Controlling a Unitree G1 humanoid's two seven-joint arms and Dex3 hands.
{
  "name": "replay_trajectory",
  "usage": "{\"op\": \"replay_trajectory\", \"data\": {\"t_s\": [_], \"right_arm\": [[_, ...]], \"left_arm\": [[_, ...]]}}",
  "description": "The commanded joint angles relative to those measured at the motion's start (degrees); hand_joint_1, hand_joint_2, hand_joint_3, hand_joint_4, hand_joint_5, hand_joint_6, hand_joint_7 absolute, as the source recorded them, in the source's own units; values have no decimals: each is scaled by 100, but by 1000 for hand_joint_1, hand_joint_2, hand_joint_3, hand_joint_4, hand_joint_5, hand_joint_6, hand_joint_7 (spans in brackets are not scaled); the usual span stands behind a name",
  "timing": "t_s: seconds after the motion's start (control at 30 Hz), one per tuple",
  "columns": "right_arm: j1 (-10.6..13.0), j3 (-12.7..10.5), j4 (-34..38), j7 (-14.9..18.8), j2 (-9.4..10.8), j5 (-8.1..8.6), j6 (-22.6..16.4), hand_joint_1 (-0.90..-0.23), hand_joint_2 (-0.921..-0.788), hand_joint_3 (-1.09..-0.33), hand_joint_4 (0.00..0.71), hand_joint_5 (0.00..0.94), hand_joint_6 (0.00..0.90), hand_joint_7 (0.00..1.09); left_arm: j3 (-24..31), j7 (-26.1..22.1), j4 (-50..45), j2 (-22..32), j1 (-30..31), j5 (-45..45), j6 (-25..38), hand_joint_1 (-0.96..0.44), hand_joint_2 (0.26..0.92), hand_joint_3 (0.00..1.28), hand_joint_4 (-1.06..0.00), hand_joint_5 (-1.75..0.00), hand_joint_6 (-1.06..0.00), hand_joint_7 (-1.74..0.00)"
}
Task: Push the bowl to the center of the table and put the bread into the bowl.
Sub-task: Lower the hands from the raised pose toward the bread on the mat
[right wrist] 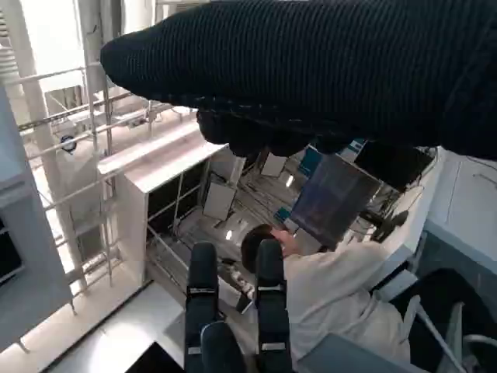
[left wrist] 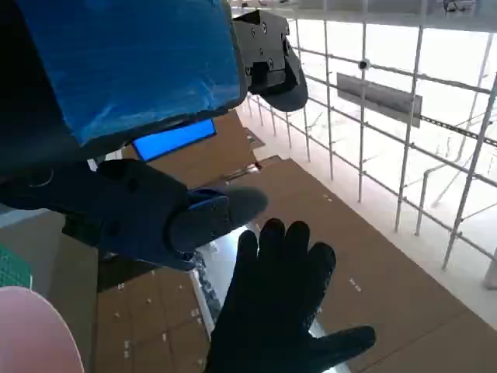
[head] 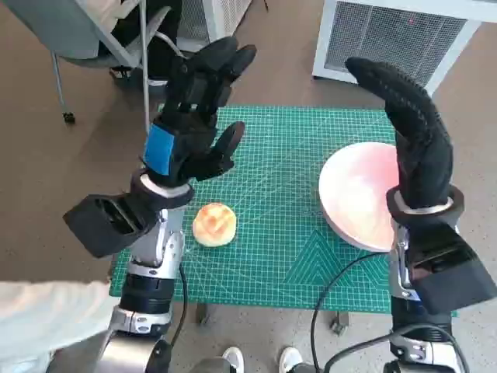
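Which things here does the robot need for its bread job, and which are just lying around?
Needed: bowl, bread, left hand, right hand, green mat on the table.

Just around: chair, white cabinet, cable, a person.

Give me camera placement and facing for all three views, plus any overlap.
Head view: on the head, looking steeply down at the green mat, bread and pink bowl; shows both forearms, left hand and right hand raised.
Left wrist view: behind the left hand, facing across the room; blue-taped back shows.
Right wrist view: behind the right hand, facing a seated person.
Shared: the left wrist view also catches the right hand and the bowl's edge.
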Motion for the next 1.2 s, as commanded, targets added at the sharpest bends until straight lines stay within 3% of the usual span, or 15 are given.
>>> {"op": "replay_trajectory", "data": {"t_s": [0.03,0.53,0.7,1.03,1.2], "right_arm": [[2,16,100,-6,9,-41,-15,-553,-921,-755,270,1,-1,697],[26,-5,54,0,-21,-25,4,-557,-921,-755,277,4,-1,698],[52,-47,53,40,-60,63,-11,-557,-921,-754,277,4,-1,698],[226,-595,531,348,-497,728,-347,-561,-921,-745,282,6,2,688],[316,-1059,1005,108,-677,755,-550,-562,-921,-734,285,5,24,647]], "left_arm": [[-16,14,-56,24,-41,87,-1,-287,825,639,1,-473,1,-715],[-17,11,-35,18,-26,103,16,-286,820,650,1,-471,1,-710],[-23,10,-27,4,-21,95,29,-286,819,652,1,-469,1,-708],[-35,34,-121,-7,62,90,91,-290,819,651,1,-464,1,-707],[-15,47,-134,21,84,105,90,-292,819,649,1,-460,1,-710]]}}
